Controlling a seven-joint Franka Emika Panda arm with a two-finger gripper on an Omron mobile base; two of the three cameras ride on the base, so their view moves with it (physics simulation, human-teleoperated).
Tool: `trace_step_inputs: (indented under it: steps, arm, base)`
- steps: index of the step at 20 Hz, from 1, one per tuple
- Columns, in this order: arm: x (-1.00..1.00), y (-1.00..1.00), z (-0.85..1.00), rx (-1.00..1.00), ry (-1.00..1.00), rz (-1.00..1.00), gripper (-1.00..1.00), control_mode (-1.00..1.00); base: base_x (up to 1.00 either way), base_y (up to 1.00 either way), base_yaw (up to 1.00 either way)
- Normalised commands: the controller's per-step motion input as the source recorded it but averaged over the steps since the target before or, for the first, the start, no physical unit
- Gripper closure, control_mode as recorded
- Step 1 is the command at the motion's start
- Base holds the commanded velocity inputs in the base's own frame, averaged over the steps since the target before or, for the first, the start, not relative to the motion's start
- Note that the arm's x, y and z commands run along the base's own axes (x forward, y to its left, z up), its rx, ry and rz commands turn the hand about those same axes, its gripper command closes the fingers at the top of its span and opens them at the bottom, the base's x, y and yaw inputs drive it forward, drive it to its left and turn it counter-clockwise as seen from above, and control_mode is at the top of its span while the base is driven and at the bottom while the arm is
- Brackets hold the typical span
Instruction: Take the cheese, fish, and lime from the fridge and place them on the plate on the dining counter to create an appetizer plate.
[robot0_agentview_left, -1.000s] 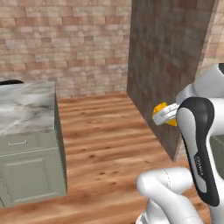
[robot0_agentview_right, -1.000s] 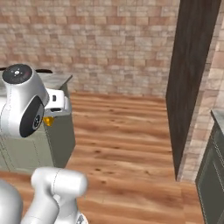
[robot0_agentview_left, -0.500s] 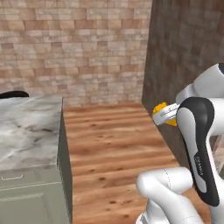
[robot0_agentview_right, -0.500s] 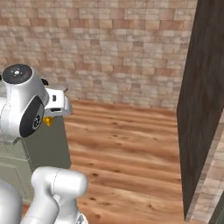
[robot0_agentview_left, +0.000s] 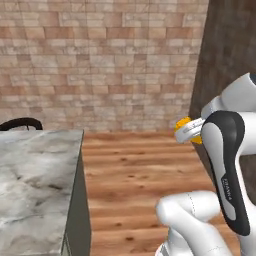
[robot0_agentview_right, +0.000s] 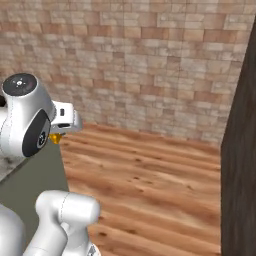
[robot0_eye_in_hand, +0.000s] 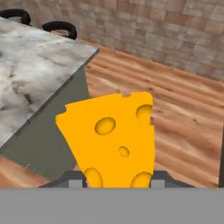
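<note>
This is a home kitchen with a dining area, rendered rather than real. A long marble-topped dining counter (robot0_agentview_left: 35, 185) on a sage-green base stands at the left, with the curved backs of black stools (robot0_eye_in_hand: 61, 29) along its far side. Warm wood plank flooring (robot0_agentview_right: 150, 175) runs to a far wall of tan and brown brick (robot0_agentview_left: 105, 60), and a tall dark panel (robot0_agentview_right: 240, 165) rises at the right.
</note>
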Motion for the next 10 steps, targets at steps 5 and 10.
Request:
trace_step_inputs:
  steps: [5,10]
  arm:
    - [0.00,0.00,0.00,0.00,0.00,0.00,1.00,1.00]
    - [0.00,0.00,0.00,0.00,0.00,0.00,1.00,1.00]
  base:
    - [1.00,-0.48,0.36]
    - [1.00,-0.61,0.37]
